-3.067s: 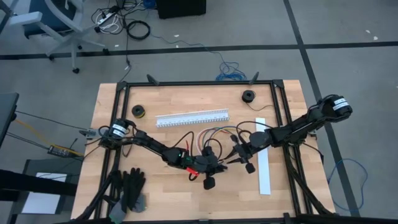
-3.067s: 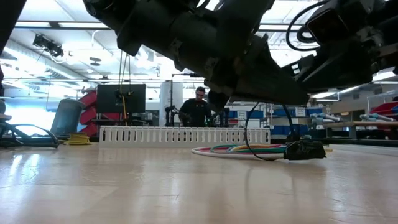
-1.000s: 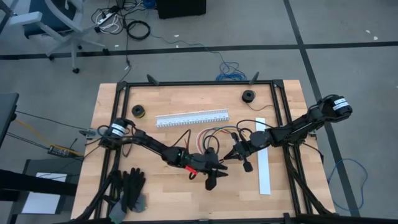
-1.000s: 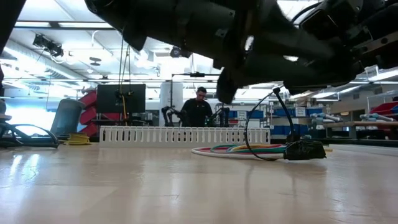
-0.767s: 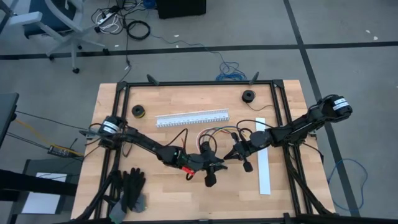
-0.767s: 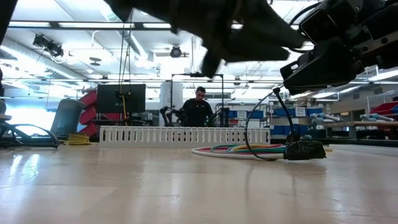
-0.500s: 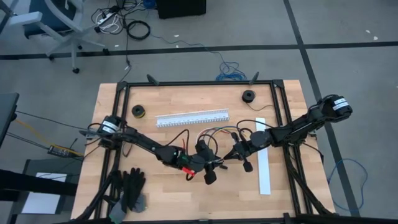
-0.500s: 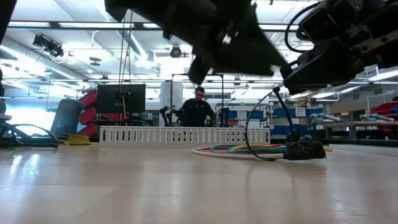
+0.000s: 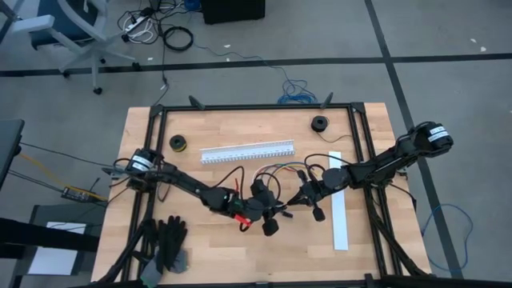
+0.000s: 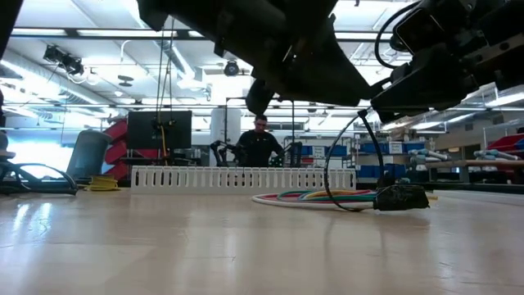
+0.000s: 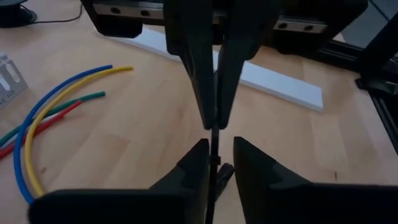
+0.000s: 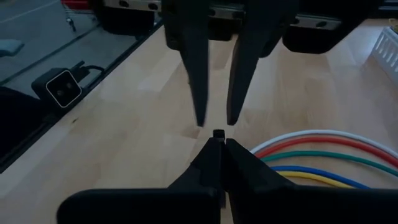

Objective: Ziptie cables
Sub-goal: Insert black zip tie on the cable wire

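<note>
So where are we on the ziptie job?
Nothing bundled yet: the cables lie loose on the table, ends fanned, no tie around them. In hand: the right gripper is shut on a thin dark strip, likely the ziptie, with the left gripper open around it. To do: wrap the cables and cinch.

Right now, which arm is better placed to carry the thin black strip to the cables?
Probably the right gripper: it is shut on the thin black strip; the left gripper stands open around it.
</note>
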Robot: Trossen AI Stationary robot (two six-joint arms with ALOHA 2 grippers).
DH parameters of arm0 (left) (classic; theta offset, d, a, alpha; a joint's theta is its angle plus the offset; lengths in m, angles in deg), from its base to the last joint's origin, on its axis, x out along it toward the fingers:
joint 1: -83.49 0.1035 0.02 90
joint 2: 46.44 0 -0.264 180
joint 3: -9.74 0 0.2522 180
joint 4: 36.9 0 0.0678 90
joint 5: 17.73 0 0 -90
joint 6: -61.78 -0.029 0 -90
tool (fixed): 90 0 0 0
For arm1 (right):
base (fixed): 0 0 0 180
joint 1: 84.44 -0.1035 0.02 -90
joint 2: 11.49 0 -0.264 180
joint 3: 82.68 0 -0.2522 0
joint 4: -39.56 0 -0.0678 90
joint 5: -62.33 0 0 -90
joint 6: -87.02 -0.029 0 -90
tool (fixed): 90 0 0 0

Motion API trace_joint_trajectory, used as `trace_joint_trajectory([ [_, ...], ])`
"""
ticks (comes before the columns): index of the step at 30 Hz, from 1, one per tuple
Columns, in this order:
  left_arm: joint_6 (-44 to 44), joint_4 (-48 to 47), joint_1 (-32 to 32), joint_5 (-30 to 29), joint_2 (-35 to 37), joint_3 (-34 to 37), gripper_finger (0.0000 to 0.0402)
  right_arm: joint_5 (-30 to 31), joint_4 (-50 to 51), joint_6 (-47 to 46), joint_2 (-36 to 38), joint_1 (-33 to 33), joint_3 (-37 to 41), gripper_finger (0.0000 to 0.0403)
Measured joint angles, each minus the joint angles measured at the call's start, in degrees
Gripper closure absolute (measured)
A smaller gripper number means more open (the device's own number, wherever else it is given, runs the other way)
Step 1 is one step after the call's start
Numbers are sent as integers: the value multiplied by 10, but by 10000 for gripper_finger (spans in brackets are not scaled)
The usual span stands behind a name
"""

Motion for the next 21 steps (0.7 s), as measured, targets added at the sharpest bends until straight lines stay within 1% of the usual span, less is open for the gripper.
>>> trace_joint_trajectory([
  [3,0,4,2,7,-5,0,379,-1,0,0,0,0,0,402],
  [6,-1,13,1,10,-5,0,385,-2,0,0,0,0,0,402],
  [21,5,18,4,14,-18,0,376,-5,-2,-4,0,0,0,403],
])
